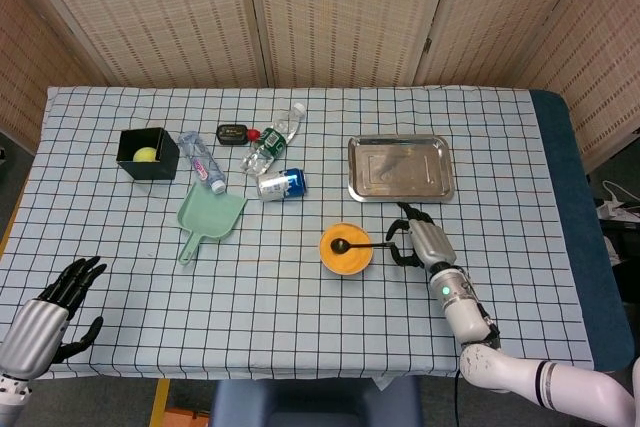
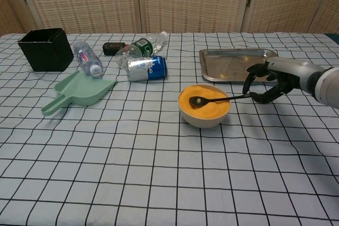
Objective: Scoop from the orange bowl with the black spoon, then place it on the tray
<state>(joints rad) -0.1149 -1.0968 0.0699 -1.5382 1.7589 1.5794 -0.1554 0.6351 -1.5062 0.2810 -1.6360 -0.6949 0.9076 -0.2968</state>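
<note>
The orange bowl (image 1: 346,257) (image 2: 204,114) stands mid-table, right of centre. The black spoon (image 1: 360,244) (image 2: 220,99) lies in it with its scoop end in the orange filling and its handle sticking out over the rim to the right. My right hand (image 1: 415,242) (image 2: 270,80) is at the handle's tip, fingers arched over it and thumb below, still apart. The empty metal tray (image 1: 400,168) (image 2: 238,64) sits just behind the hand. My left hand (image 1: 55,307) hovers with fingers spread at the table's near left corner, holding nothing.
A blue can (image 1: 282,184) (image 2: 147,68), two plastic bottles (image 1: 270,142) (image 1: 201,160), a green dustpan-shaped scoop (image 1: 210,217) (image 2: 79,91), a small dark case (image 1: 232,132) and a black box (image 1: 148,154) holding a yellow ball lie at the back left.
</note>
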